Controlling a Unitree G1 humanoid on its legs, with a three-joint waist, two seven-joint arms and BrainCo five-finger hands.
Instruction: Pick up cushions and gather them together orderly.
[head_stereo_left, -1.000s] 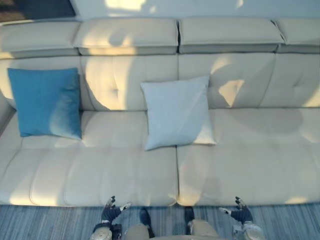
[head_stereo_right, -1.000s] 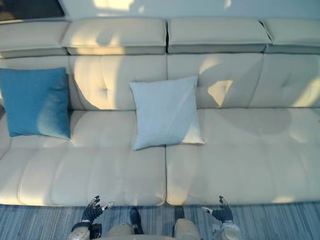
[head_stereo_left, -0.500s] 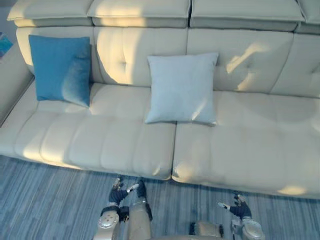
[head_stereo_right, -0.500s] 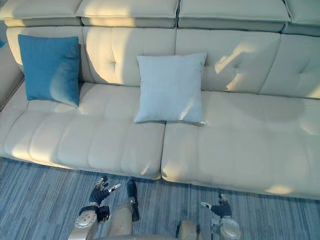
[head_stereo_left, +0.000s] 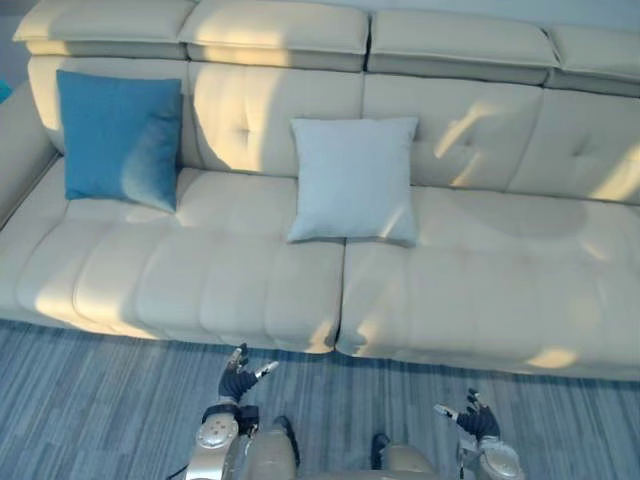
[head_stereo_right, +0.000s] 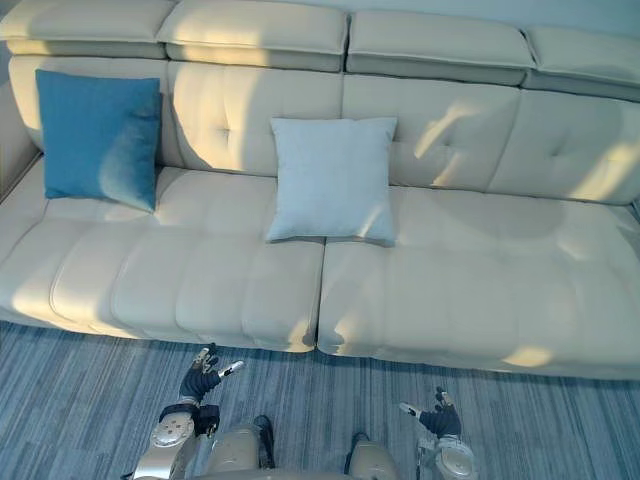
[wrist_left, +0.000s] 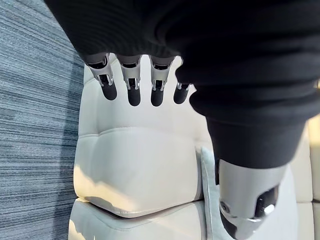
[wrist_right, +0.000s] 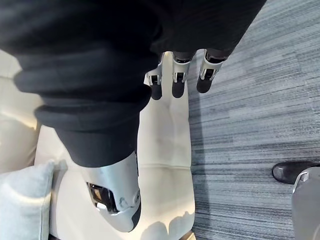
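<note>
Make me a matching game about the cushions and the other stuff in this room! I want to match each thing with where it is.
Things:
1. blue square cushion
2. pale grey square cushion
3. robot's left hand
4. blue-grey striped carpet

Places:
A. leaning up by the seam between two seats of the cream leather sofa
B. covering the floor
C. open and empty, low in front of the sofa
D. at the sofa's left end

Pairs: 1-D, 2-A, 3-C, 4-B

Living room — long cream sofa (head_stereo_left: 250, 280), throw cushions — blue-grey striped carpet (head_stereo_left: 90, 400).
</note>
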